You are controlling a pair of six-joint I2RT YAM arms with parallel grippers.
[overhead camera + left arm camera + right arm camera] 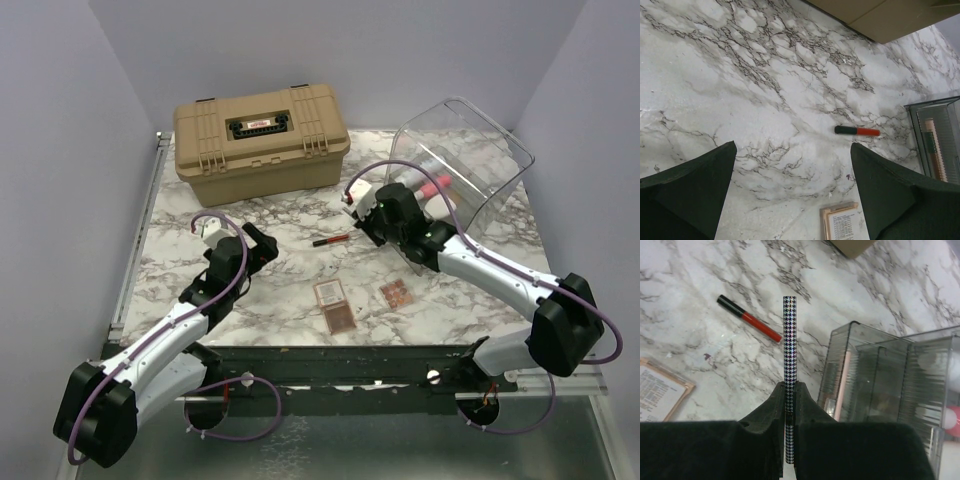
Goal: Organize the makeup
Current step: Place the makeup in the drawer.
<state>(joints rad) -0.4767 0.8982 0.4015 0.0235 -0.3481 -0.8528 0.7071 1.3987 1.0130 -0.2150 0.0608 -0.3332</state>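
My right gripper [790, 387] is shut on a thin black-and-white houndstooth pencil [790, 335], which sticks out forward above the marble table. It hangs just left of the clear plastic bin [890, 380]. A red and black pencil [750, 319] [328, 241] lies loose on the marble between the two arms. Two small square eyeshadow palettes [332, 305] [396, 293] lie nearer the front edge. My left gripper [792, 165] [262, 245] is open and holds nothing. It hovers over bare marble, with the red pencil [857, 131] ahead of it and a palette's corner [842, 222] below.
A large tan hard case [262, 140] stands closed at the back left. The clear bin [465, 170] at the back right holds pink and white items [432, 185]. The right gripper [368, 222] is close to the bin's front. Purple walls enclose the table.
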